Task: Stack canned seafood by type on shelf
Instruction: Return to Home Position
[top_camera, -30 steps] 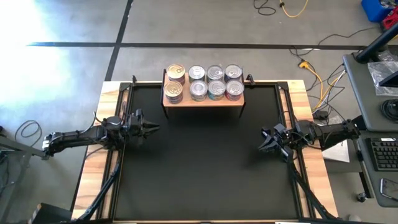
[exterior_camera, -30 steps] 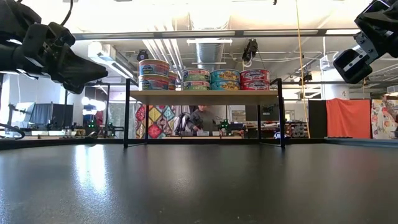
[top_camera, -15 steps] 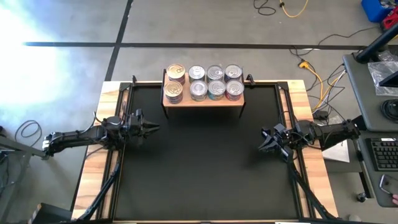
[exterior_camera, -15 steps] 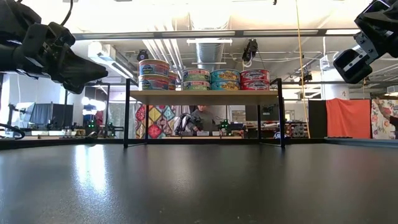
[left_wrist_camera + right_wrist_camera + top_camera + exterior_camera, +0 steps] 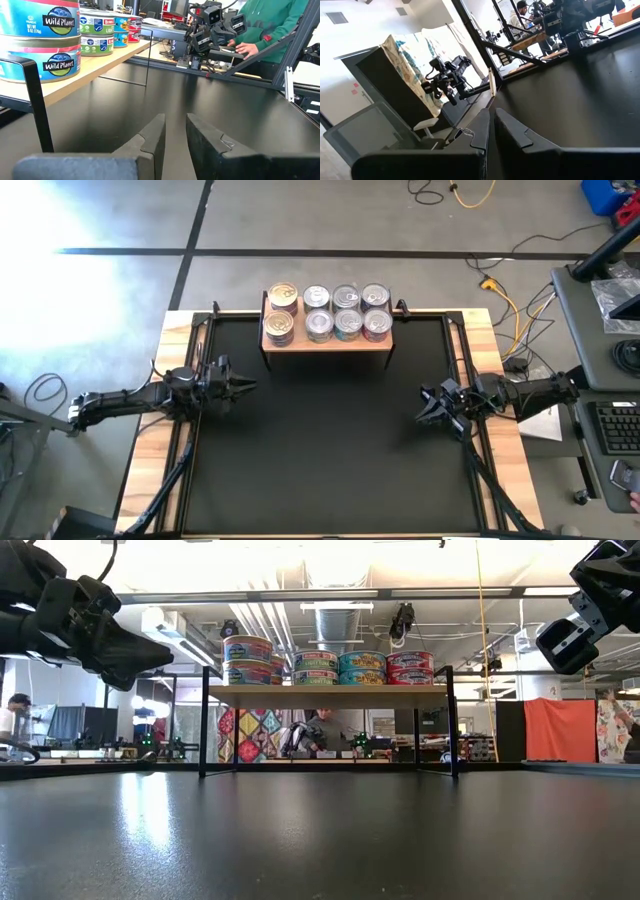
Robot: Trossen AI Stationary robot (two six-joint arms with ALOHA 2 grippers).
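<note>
The shelf stands on its dark legs at the middle of the table's far edge. The canned seafood sits on it in four columns, each stack two tins high in the low view: gold-lidded, blue-labelled tins at the left, then green, teal and red ones. My left gripper hangs level over the table's left side, a narrow gap between its fingers and nothing in it. My right gripper hangs tilted over the right side, shut and empty.
The black table top stretches between the two arms, with wooden edges on either side. A person in a green sleeve is at a desk beyond the table's right edge. Cables lie on the floor behind.
</note>
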